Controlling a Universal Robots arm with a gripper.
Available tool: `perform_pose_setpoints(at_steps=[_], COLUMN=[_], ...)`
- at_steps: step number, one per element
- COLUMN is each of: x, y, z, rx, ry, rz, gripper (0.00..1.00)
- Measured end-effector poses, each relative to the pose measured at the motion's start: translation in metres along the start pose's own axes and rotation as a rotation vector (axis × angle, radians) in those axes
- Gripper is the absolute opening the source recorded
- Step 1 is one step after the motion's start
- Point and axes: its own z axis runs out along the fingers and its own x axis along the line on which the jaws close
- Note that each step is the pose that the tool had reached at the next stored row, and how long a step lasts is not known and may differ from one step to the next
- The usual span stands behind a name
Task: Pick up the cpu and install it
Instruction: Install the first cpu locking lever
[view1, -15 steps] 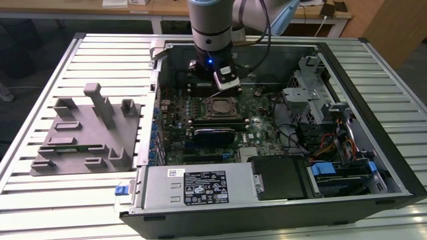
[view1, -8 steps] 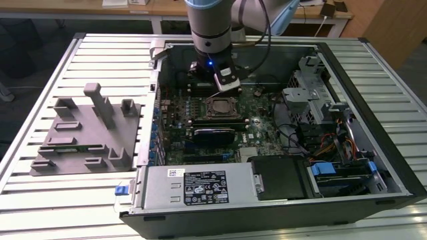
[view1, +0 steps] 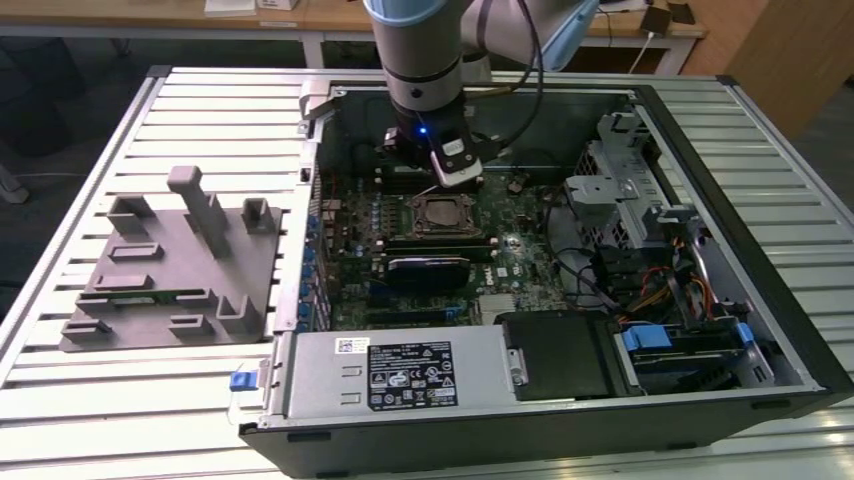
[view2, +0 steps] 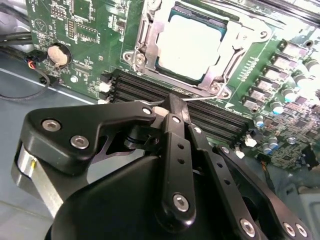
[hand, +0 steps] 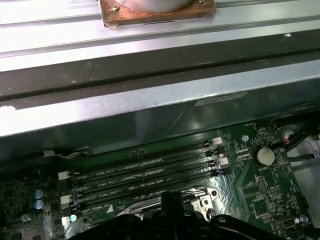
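Note:
The cpu (view2: 192, 42), a flat square with a silver-white top, lies inside the metal-framed socket (view2: 145, 47) on the green motherboard (view2: 90, 45). In the exterior view the socket (view1: 445, 213) sits mid-board in the open computer case. My gripper (view2: 171, 106) hangs over the black memory slots (view2: 150, 87) right beside the socket, apart from the cpu. Its black fingers (view2: 176, 135) meet at the tips with nothing between them. In the exterior view the gripper (view1: 451, 180) is just behind the socket. Its tip (hand: 172, 200) also shows above the memory slots (hand: 145, 172) in the first wrist view.
A grey holder (view1: 174, 270) with upright posts lies on the slatted table (view1: 107, 400) at the exterior view's left. Inside the case (view1: 747, 160) are a power supply (view1: 400, 370), drive cages (view1: 641, 215) with cables, and a black card (view1: 427, 270). A coin cell (view2: 59, 54) sits near cables.

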Motion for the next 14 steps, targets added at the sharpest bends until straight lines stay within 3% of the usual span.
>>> perform_pose_setpoints(at_steps=[4,8,14], x=[0.0000,-0.0006,-0.0045], y=[0.0000,0.0001,0.0016], z=[0.0001,0.0004,0.0031], rx=[0.0000,0.0069,0.0105], ry=[-0.0001,-0.0032,-0.0072], rz=[0.000,0.005,0.018], gripper=[0.11,0.11,0.11])
